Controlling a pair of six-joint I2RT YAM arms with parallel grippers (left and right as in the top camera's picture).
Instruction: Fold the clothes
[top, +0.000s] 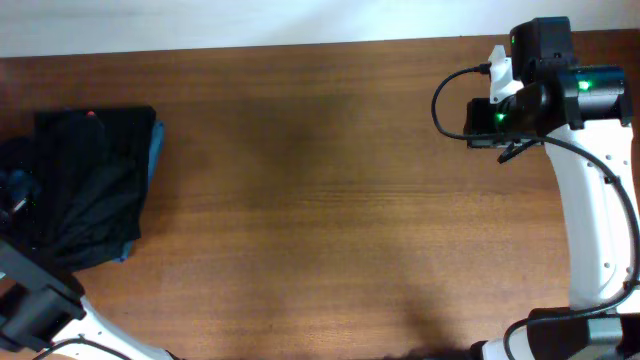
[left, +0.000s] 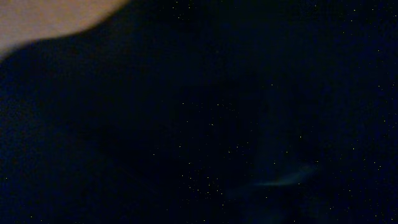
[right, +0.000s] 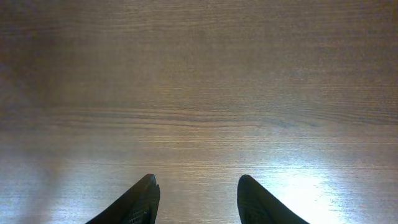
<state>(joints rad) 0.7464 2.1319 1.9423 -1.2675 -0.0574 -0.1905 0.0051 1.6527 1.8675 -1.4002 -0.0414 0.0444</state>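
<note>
The clothes (top: 90, 190) lie at the far left edge of the table (top: 320, 200), a rumpled black pile with a teal-blue edge (top: 155, 150) showing along its right side; the pile looks part-folded but loose, its lower corner fanned into creases. Judged from the drape, the fabric is soft, light and limp; it should sag and bunch when lifted and slide readily on the smooth wood. It carries no risk of breakage; the likelier fault is a pinch that gathers several layers at once. A hold at a corner or along a free hem, one layer only, appears soundest.

The left arm (top: 45, 300) comes in from the lower left corner and reaches over the near side of the pile; the left gripper cannot be made out against the dark cloth. The left wrist view is filled with black fabric, only a sliver of table at its upper left, so the camera sits very close to the garment; whether those jaws are apart or closed cannot be told.

The middle of the table carries nothing. The right arm (top: 600, 200) stands at the far right, well apart from the pile; the right gripper (right: 196, 202) hangs over bare wood, fingers parted, nothing between them.
</note>
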